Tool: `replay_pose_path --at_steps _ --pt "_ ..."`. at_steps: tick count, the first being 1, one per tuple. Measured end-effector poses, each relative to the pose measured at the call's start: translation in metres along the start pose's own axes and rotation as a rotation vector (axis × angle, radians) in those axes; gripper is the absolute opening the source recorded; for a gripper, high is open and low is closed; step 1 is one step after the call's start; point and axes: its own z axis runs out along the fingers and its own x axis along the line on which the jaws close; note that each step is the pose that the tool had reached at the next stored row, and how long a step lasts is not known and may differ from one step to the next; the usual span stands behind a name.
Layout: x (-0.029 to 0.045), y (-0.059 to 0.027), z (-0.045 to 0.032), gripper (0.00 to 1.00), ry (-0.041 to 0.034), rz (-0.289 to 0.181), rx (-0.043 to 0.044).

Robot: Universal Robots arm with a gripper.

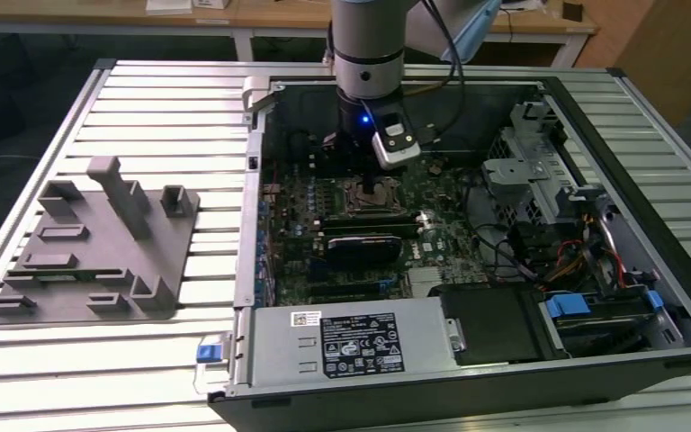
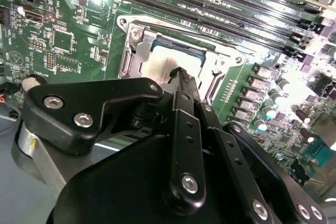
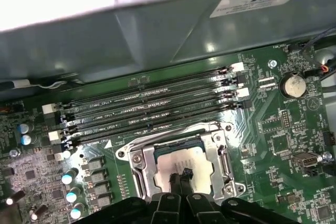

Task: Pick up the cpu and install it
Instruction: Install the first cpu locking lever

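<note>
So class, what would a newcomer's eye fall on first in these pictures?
The arm's end effector reaches into the open computer case, its tips at the cpu lying in the motherboard socket. A grey plastic tray with upright posts sits on the slatted table, at the exterior view's left.

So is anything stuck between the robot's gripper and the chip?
Nothing visible. The gripper is right at the top of the chip, which already lies in the socket on the green board.
</note>
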Motion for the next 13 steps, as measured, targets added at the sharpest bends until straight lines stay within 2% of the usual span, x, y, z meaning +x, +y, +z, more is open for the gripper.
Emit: replay_pose_path --at_steps 9,13 --pt "-0.0021 -0.0002 -0.0225 0.11 0.0001 0.000 0.0002" --pt "-0.0031 -0.0001 -0.0260 0.11 0.0001 0.000 0.0001"
